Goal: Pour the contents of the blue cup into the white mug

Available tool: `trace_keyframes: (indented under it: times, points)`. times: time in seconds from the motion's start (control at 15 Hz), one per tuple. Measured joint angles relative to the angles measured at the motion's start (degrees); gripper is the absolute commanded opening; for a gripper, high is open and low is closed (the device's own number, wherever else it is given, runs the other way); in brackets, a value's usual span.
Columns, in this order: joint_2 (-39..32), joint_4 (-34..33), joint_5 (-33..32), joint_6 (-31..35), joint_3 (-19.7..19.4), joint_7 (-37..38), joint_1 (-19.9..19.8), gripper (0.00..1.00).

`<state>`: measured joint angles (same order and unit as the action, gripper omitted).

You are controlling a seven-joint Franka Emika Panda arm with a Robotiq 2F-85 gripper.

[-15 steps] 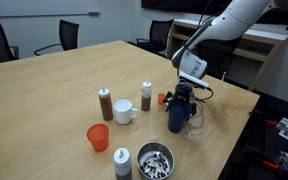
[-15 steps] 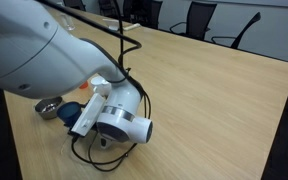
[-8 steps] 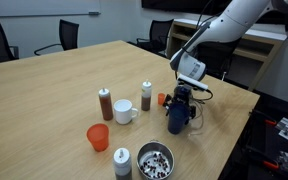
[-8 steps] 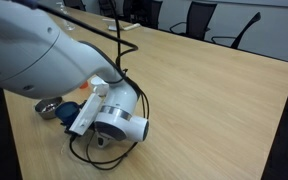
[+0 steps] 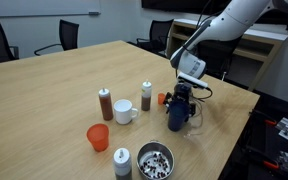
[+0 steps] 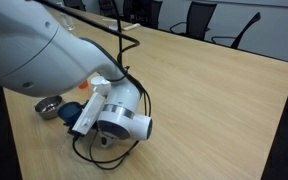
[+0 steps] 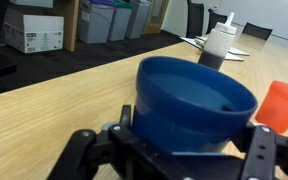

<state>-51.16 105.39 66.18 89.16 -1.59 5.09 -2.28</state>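
Note:
The blue cup (image 5: 178, 119) stands upright near the table's right edge, and it fills the wrist view (image 7: 194, 100). My gripper (image 5: 180, 107) comes at it from the side, shut on the cup with one finger (image 7: 125, 120) against each side. What the cup holds does not show clearly. The white mug (image 5: 125, 111) sits apart from it toward the table's middle, handle toward the cup; it is out of the wrist view. In an exterior view the arm's wrist (image 6: 119, 118) partly hides the cup.
An orange-red cup (image 5: 98, 137) (image 7: 284, 105) stands near the front. Around the mug are a brown shaker (image 5: 105, 103), a white shaker (image 5: 146, 95) and a third shaker (image 5: 122, 160). A metal bowl (image 5: 155, 160) (image 6: 49, 107) lies by the front edge. Office chairs ring the table.

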Motion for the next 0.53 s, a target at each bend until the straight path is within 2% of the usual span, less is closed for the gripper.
trace_keyframes:
  times: [0.53]
  points:
    - [6.9, 0.0, -3.8, -4.7, 0.0, 7.7, 1.7, 0.64]
